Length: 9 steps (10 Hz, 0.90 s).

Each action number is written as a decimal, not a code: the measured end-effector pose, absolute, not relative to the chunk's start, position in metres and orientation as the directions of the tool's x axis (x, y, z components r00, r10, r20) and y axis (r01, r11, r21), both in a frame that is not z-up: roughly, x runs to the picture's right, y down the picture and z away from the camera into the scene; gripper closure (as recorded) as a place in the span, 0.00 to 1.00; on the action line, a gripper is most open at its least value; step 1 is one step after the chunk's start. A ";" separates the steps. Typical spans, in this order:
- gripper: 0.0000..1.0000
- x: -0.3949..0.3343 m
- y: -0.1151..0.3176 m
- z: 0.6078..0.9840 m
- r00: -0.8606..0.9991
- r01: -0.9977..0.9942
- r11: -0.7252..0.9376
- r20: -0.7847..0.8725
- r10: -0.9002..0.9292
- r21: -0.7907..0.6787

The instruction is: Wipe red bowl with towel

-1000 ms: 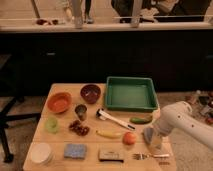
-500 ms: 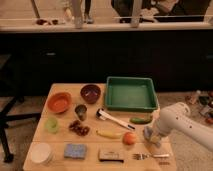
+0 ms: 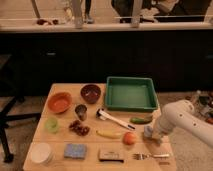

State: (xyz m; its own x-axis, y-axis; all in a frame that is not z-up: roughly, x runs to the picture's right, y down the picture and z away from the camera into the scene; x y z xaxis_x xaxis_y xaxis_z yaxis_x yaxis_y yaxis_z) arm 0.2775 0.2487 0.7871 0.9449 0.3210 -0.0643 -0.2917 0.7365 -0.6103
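A dark red bowl [image 3: 91, 93] stands at the back middle of the wooden table [image 3: 60, 138]. An orange-red bowl [image 3: 59, 102] sits to its left. A blue folded towel [image 3: 75, 150] lies near the front edge, left of centre. My gripper [image 3: 149, 132] is on the end of the white arm [image 3: 180, 117] and hangs low over the table's right side. It is just right of an orange fruit [image 3: 130, 138] and far from both the bowls and the towel.
A green tray [image 3: 131, 93] fills the back right. Between the bowls and the gripper lie a metal cup [image 3: 81, 111], a white-handled utensil [image 3: 115, 119], a banana [image 3: 108, 134], grapes [image 3: 78, 128] and a green vegetable [image 3: 140, 120]. A fork [image 3: 150, 156] lies front right and a white container [image 3: 41, 153] stands front left.
The arm has stayed in place, keeping the gripper over the table's right side. Nothing on the table has moved.
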 end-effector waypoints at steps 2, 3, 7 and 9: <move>1.00 0.279 0.223 0.759 0.947 -0.270 0.755 -0.023 0.320 -0.597; 1.00 0.279 0.212 0.745 0.950 -0.253 0.768 -0.002 0.312 -0.588; 1.00 0.243 0.181 0.719 0.970 -0.146 0.825 0.087 0.229 -0.546; 1.00 0.207 0.162 0.707 0.977 -0.090 0.849 0.121 0.177 -0.520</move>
